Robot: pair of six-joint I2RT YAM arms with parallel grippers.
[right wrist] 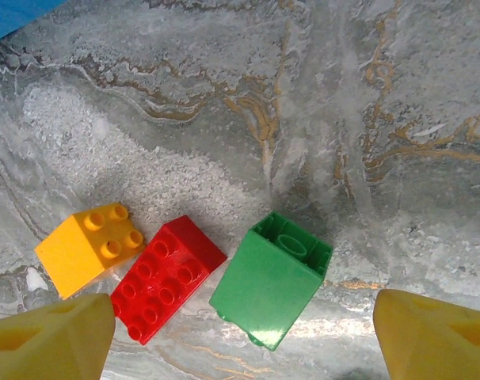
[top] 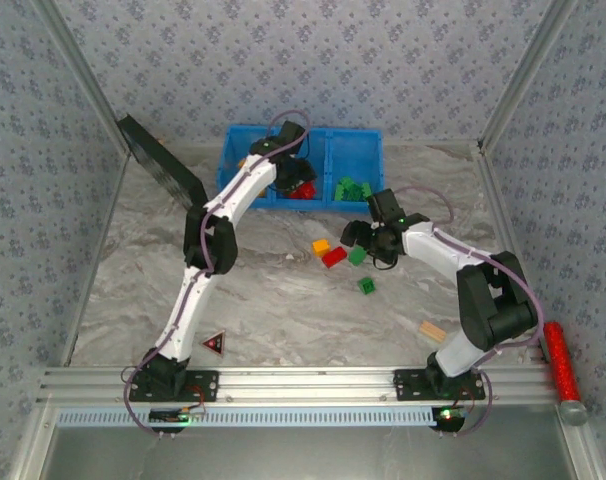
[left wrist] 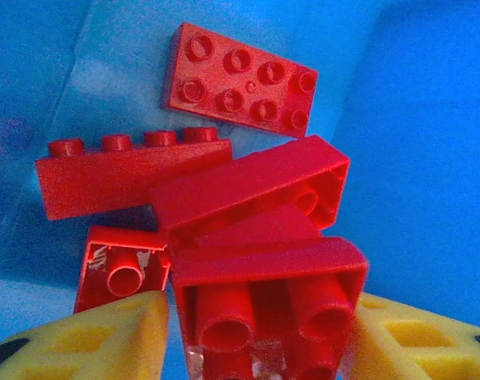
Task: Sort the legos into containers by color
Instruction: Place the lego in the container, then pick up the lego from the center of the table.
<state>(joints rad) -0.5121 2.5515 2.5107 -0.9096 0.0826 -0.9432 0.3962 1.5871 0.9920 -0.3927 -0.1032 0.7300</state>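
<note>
The blue bin (top: 353, 135) stands at the back of the table. My left gripper (top: 295, 180) reaches down into its middle compartment. There my left gripper (left wrist: 260, 336) has its yellow fingers close against a red brick (left wrist: 264, 277), hollow underside towards the camera, above several other red bricks (left wrist: 240, 79). Green bricks (top: 351, 188) lie in the right compartment. On the table my right gripper (top: 363, 245) hovers open over three bricks. In the right wrist view the right gripper (right wrist: 244, 340) straddles a green brick (right wrist: 272, 285) on its side, with a red brick (right wrist: 165, 277) and an orange-yellow brick (right wrist: 89, 249) to its left.
Another green brick (top: 367, 286) lies alone nearer the arms. A tan wooden block (top: 432, 331) sits by the right arm's base, a triangle marker (top: 214, 344) by the left base. A black panel (top: 163, 165) leans at the left wall, and a red cylinder (top: 558, 360) lies outside the right rail.
</note>
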